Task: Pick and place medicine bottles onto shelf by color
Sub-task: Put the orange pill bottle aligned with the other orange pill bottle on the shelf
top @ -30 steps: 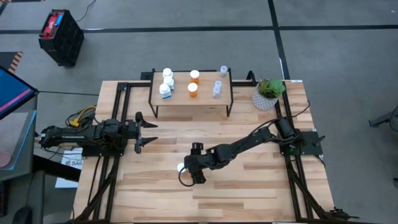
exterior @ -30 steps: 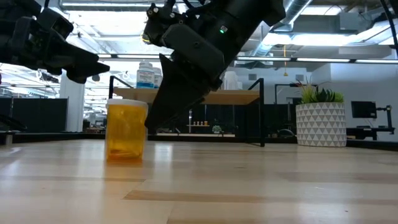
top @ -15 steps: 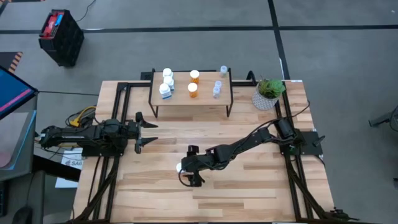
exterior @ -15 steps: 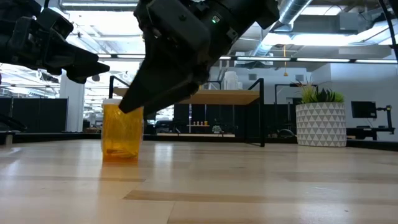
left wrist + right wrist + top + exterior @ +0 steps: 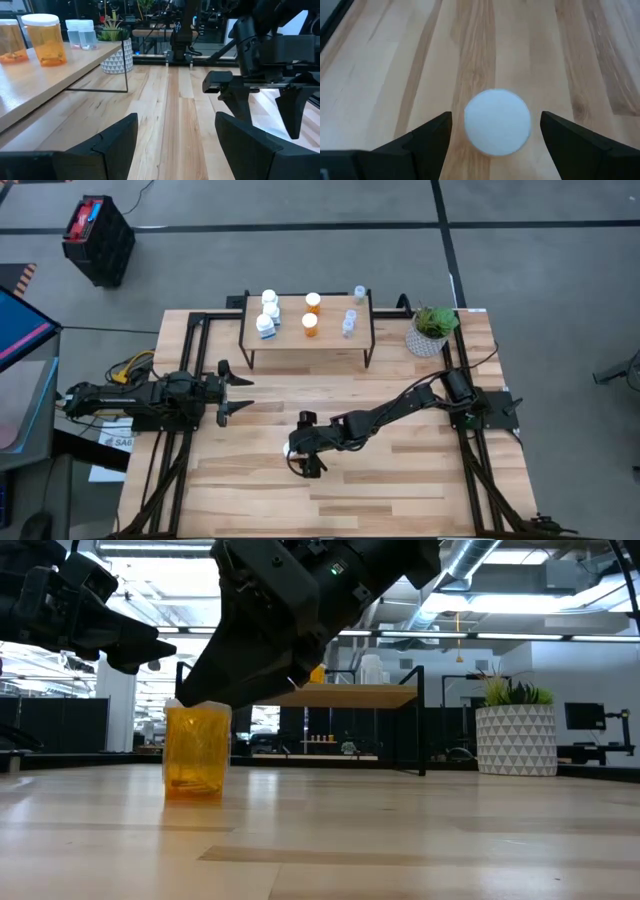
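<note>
Pale wooden planks make up the table [image 5: 400, 480], which is ringed by grey floor, with a potted plant [image 5: 432, 328] set at its far right corner. Near the far edge the shelf [image 5: 306, 340] is seen carrying white bottles [image 5: 267, 313] at its left end, two orange bottles [image 5: 311, 313] in the middle and pale-blue bottles [image 5: 352, 312] at its right end. One more orange bottle [image 5: 197, 751] with a white cap [image 5: 497, 122] is left upright on the table's middle, well apart from the shelf. The right gripper [image 5: 303, 446] is held directly over it, its fingers [image 5: 580, 150] spread wide on either side of the cap and not touching it. The left gripper [image 5: 232, 391] is parked over the table's left side, released and holding nothing.
</note>
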Tool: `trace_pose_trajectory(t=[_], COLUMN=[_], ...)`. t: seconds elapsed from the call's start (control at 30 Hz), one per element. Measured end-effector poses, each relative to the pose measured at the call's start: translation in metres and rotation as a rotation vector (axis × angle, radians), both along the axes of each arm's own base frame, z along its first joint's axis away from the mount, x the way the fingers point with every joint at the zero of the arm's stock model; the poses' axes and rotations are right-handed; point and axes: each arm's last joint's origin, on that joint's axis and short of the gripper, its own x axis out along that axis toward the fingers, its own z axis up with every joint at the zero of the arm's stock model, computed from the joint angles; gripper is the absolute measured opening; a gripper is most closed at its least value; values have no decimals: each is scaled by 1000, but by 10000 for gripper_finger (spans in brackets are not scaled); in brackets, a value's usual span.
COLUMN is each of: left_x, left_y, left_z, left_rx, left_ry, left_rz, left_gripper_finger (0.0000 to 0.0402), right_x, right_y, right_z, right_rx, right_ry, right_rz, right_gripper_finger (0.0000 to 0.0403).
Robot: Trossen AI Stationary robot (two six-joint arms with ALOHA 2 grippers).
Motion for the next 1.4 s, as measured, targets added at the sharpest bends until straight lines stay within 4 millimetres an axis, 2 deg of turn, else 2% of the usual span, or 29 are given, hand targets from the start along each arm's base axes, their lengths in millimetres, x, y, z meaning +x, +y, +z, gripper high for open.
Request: trace_pose_trajectory(t=[0.97, 1.4], left_x=[0, 0], left_y=[0, 0], left_z=[0, 0], left_rx=[-1, -1], left_ry=[0, 0], left_rz=[0, 0], left_gripper_finger=[254, 254], right_x=[4, 5], right_y=[-19, -23], right_z=[-1, -1], right_rx=[-8, -8], right_ry=[11, 11], right_rz=[0, -10], right_gripper_finger=[324, 270])
